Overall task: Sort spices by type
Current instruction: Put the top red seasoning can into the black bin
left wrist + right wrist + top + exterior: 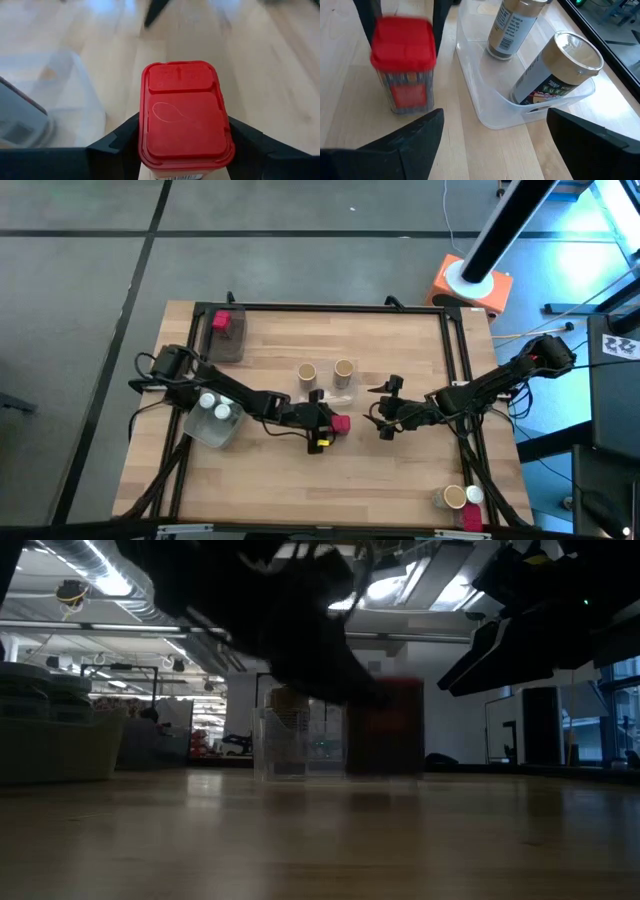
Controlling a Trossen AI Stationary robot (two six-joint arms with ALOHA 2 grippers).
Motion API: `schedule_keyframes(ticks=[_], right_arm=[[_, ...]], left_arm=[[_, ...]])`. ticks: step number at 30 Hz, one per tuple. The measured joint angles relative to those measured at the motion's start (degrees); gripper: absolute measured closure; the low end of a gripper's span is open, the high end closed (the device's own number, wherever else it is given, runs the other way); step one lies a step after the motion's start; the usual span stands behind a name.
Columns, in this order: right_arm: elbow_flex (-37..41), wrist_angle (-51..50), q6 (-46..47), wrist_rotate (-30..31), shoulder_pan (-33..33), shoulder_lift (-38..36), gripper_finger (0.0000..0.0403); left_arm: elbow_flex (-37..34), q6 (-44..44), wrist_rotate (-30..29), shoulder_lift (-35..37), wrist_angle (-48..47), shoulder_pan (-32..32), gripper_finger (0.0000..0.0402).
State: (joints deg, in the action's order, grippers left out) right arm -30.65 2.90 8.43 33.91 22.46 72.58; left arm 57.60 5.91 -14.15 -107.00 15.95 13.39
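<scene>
My left gripper (334, 426) clamped on a blocky red-lidded spice jar (184, 116), glossy embossed cap, arm stretched low across the wooden table (400, 480), my right gripper (385, 412) splayed empty nearby

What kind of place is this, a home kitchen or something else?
Probably a robotics lab or workshop, not a kitchen: a framed wooden table on a concrete floor, exposed ceiling ducts, and shelves across an open hall.
</scene>
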Motion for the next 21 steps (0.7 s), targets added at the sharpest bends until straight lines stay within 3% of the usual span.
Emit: schedule_keyframes(ticks=[8, 16, 21], right_arm=[[0.0, 0.0, 0.0, 0.0, 0.0, 0.0, 0.0049], [0.0, 0.0, 0.0, 0.0, 0.0, 0.0, 0.0049], [0.0, 0.0, 0.0, 0.0, 0.0, 0.0, 0.0049]], left_arm=[[0.0, 0.0, -6.5, 9.5, -8.2, 2.9, 0.0202], [0.0, 0.5, -25.3, 21.7, -20.9, 6.4, 0.0198], [0.0, 5.9, -38.0, 27.7, -32.4, 6.9, 0.0200]])
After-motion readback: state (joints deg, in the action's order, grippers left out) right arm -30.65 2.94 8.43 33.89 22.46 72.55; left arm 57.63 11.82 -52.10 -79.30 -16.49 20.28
